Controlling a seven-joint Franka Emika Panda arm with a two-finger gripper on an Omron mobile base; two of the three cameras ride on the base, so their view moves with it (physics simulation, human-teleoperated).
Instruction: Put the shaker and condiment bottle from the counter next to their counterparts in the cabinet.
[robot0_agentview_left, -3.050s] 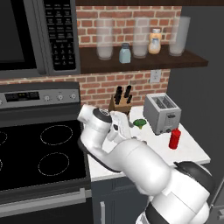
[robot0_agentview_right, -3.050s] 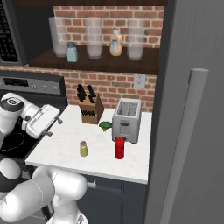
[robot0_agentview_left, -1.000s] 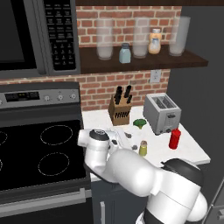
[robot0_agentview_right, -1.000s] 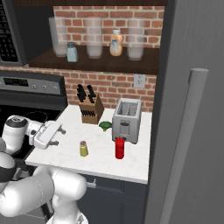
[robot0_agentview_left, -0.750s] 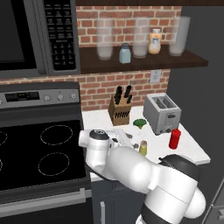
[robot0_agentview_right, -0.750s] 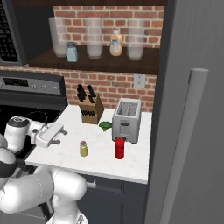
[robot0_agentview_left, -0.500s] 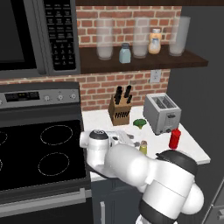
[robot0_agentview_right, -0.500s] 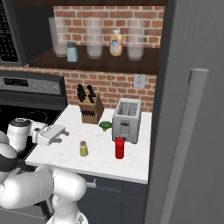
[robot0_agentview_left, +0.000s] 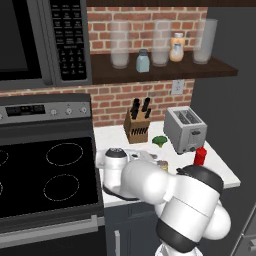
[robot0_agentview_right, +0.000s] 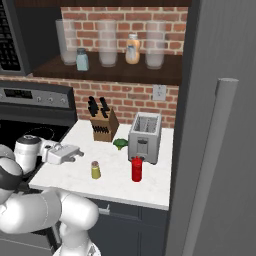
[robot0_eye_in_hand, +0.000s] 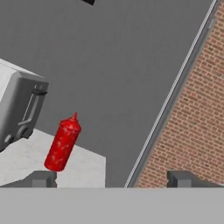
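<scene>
The claw (robot0_agentview_right: 80, 151), fingers spread wide and pinching nothing, hangs low over the 9 o'clock edge of the white marble-look table (robot0_agentview_right: 117, 182). In the right base view the small yellow-green cylindrical shaker with a tan cap (robot0_agentview_right: 95, 170) stands upright near the claw, toward 4 o'clock from it. The small bright red condiment bottle with a narrower top (robot0_agentview_right: 136, 169) stands farther out along 3 o'clock, just in front of the silver toaster (robot0_agentview_right: 145, 136). Both have their long axis vertical, so a sideways grasp looks right, and the shaker is judged the nearer pick.

In the hand view the red bottle (robot0_eye_in_hand: 62, 143) sits at about 8 o'clock, leaning only because the camera is rolled; the toaster (robot0_eye_in_hand: 19, 109) is cut off at the frame's 9 o'clock edge.

In the left base view the arm covers most of the shaker (robot0_agentview_left: 163, 164) and the bottle's (robot0_agentview_left: 200, 156) lower part. Up on the dark brown wooden shelf (robot0_agentview_left: 165, 70), the pale blue shaker with grey cap (robot0_agentview_left: 143, 60) and orange-cream bottle with white cap (robot0_agentview_left: 176, 47) stand among hazy clear glasses
</scene>
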